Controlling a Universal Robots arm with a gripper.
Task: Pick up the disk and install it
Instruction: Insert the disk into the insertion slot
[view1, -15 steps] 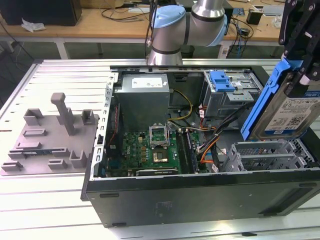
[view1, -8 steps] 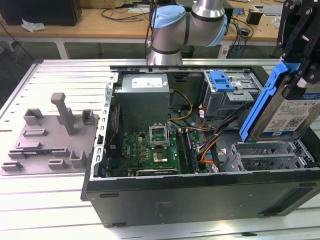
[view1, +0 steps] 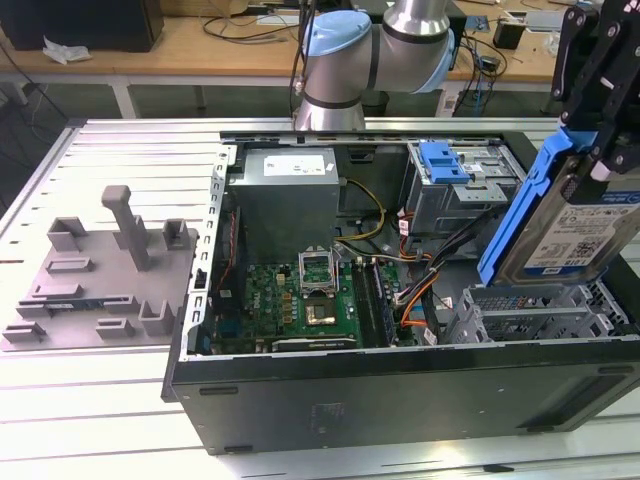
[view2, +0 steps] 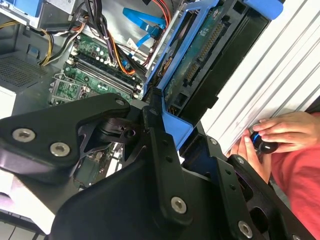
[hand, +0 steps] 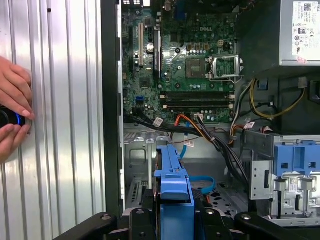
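Observation:
The disk (view1: 575, 225), a silver drive with a white-and-blue label in a blue bracket, hangs tilted on edge at the exterior view's right. It is above the grey drive bay (view1: 530, 315) inside the open computer case (view1: 400, 385). My gripper (view1: 592, 150) is shut on the disk's upper end. In the second wrist view the black fingers (view2: 155, 125) clamp the blue bracket of the disk (view2: 200, 65). In the first wrist view the disk's blue edge (hand: 174, 195) points into the case, between the two sides of my gripper (hand: 174, 220).
Inside the case are a motherboard (view1: 300, 300), a grey power supply box (view1: 290, 190), a cage with a blue latch (view1: 455, 175) and loose cables (view1: 410, 290). A grey fixture (view1: 110, 270) lies at the exterior view's left. A person's hands (view2: 280, 132) hold a small device beside the case.

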